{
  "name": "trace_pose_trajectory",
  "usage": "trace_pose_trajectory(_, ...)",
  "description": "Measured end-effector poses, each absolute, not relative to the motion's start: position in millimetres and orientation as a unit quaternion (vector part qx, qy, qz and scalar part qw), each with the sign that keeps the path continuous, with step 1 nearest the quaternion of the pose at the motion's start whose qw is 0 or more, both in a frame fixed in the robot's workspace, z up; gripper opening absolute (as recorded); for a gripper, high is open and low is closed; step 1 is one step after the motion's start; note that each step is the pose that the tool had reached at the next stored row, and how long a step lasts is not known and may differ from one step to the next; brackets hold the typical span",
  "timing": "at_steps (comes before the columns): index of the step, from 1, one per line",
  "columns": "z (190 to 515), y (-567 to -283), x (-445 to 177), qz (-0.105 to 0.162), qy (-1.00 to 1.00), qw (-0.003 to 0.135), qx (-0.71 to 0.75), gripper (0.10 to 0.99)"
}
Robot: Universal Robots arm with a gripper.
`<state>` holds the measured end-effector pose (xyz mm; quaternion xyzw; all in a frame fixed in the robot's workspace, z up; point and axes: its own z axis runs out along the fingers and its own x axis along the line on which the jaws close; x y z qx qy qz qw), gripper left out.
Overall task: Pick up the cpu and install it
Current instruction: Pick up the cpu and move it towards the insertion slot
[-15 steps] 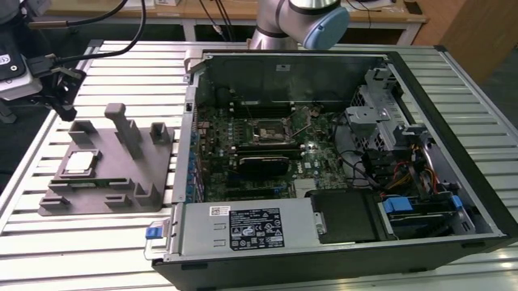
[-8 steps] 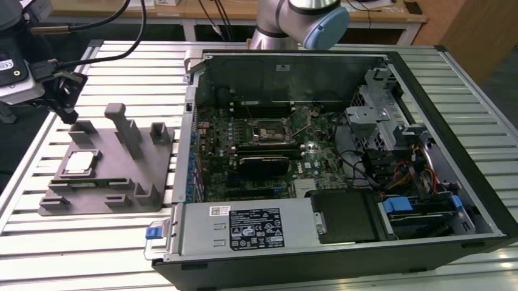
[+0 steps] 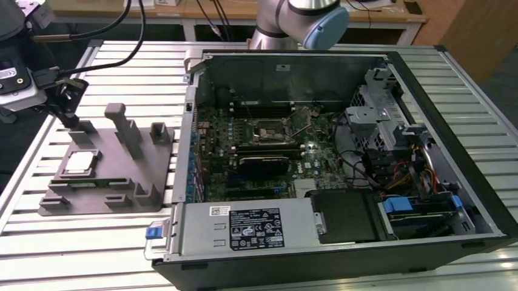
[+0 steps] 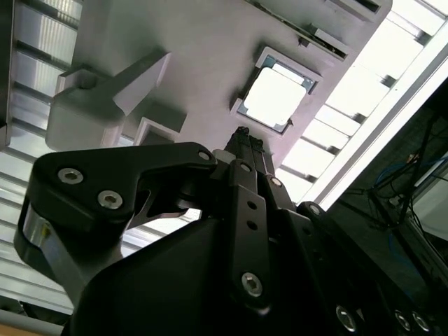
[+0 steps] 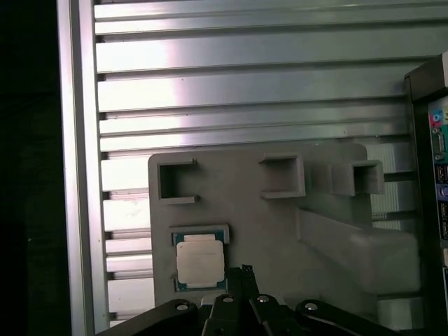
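Silver cpu (image 3: 80, 162) sits in the tray (image 3: 123, 171) at the exterior view's left; likely light, stiff, slick, fragile, so take opposite edges. Gripper (image 3: 71, 123) hovers clenched, empty.

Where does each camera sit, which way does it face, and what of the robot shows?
Exterior view: off the arm, looking down on the open computer case, fixture tray and cpu; the arm and gripper show.
First wrist view: on the arm, facing down at the cpu in the tray; gripper tip shows.
Second wrist view: on the arm, looking along the gripper at the cpu.
All share cpu, tray, gripper.
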<state>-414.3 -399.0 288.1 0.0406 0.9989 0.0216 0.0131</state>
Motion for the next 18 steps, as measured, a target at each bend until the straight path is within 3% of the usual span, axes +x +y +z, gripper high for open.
trace_pose_trajectory(18, 270, -399, -426, 0.022, 0.999, 0.013, 0.041, 0.106)
